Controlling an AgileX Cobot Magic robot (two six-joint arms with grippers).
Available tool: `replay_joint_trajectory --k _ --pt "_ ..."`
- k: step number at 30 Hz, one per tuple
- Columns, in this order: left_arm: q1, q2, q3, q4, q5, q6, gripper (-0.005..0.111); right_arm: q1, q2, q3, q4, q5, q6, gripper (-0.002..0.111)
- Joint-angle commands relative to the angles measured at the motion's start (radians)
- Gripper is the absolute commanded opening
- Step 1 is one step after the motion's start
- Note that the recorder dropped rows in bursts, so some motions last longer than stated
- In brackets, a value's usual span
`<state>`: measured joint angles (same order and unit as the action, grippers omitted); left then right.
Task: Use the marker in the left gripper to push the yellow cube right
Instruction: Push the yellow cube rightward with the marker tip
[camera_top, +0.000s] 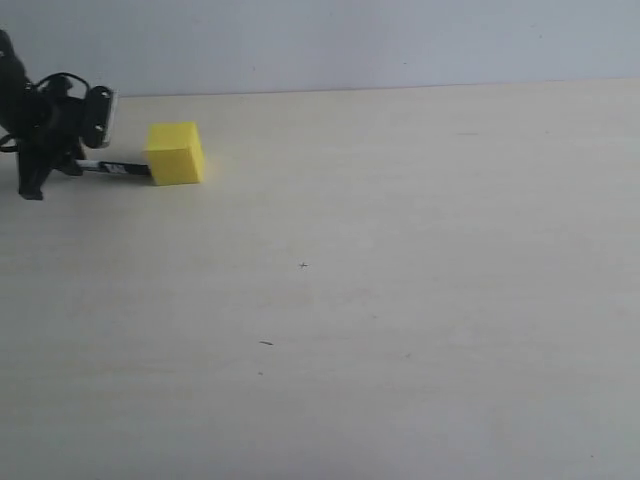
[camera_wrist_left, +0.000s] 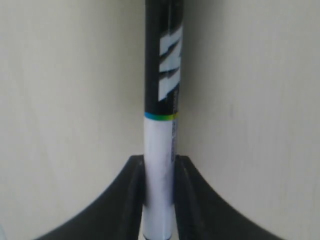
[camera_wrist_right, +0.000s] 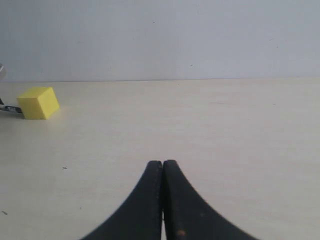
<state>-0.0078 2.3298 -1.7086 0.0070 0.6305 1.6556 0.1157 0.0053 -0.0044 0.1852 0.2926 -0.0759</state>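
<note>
The yellow cube (camera_top: 175, 153) sits on the table at the far left, also seen in the right wrist view (camera_wrist_right: 38, 102). My left gripper (camera_top: 78, 166) is shut on the marker (camera_top: 118, 168), which lies level and points right, its black end meeting the cube's left face. In the left wrist view the jaws pinch the marker (camera_wrist_left: 161, 150) on its white barrel, with the black lettered half running out ahead; the left gripper (camera_wrist_left: 160, 167) holds it firmly. My right gripper (camera_wrist_right: 163, 165) is shut on nothing, far from the cube, and does not show in the exterior view.
A pale wooden table (camera_top: 400, 280) stretches to the right of the cube. A grey wall (camera_top: 350, 40) stands behind the table's far edge. Small dark specks (camera_top: 265, 343) mark the tabletop.
</note>
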Motion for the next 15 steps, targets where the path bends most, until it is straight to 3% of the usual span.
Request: replay_joint_trajectory --k 1,4,11,15 --pt "-0.064 -0.004 -0.004 0.103 -0.039 -0.116 0.0 0.001 -0.005 0.004 -0.001 -0.007 -0.001 0.0" --pt "-0.052 -0.013 -0.004 0.136 -0.04 -0.214 0.0 0.001 -0.005 0.004 -0.001 -0.007 -0.001 0.0" --pt "-0.029 -0.019 -0.004 0.136 0.011 -0.27 0.0 0.001 -0.005 0.004 -0.001 -0.007 -0.001 0.0" --pt "-0.123 -0.017 -0.004 0.084 -0.036 -0.272 0.0 0.001 -0.005 0.004 -0.001 -0.007 -0.001 0.0"
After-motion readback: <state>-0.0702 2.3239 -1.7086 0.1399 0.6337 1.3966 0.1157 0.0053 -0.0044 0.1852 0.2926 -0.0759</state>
